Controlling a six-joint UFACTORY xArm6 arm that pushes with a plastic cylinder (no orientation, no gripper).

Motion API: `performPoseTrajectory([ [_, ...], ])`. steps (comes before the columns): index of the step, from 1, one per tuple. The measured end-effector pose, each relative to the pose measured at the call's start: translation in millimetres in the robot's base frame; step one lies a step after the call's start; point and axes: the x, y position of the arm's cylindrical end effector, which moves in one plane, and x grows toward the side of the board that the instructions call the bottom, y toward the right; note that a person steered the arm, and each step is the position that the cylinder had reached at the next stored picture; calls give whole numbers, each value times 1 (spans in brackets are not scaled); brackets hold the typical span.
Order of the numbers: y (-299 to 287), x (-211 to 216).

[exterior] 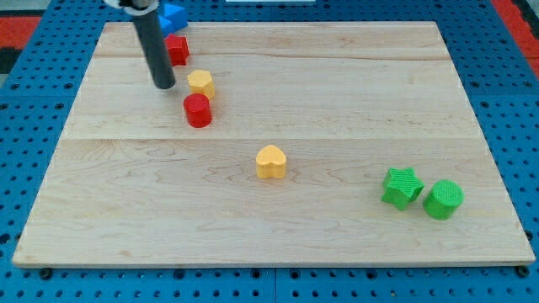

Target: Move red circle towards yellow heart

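— Blocks first, starting at the view's bottom: what is sitting nearest?

— Two green ones are lying at the lower right of the wooden board [337, 76]. A green star [402, 186] is sitting just left of a green circle [443, 199], the two close together, maybe touching (hard to tell from this angle).

— And further up?

— The yellow heart [271, 162] is resting alone near the board's middle, well apart from the greens. Up and to the view's left of it, the red circle [198, 110] is standing, with a clear stretch of wood lying between it and the heart. A yellow block [201, 83], roughly hexagonal, is sitting just above the red circle, nearly touching it.

— Where is the rod working?

— My tip [164, 87] is pressing down on the board left of the yellow block and up-left of the red circle, touching neither. It is a bare rod, so it is grasping nothing.

— Anything behind it?

— A red block [177, 50], shape unclear, is showing just right of the rod, and a blue block [173, 15] is lying at the board's top edge, partly hidden.
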Motion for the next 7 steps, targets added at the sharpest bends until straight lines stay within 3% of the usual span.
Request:
performPoseTrajectory([
  [1,78,23],
  [2,86,30],
  [4,-27,91],
  [5,-33,129],
  [6,-82,140],
  [7,-115,178],
])
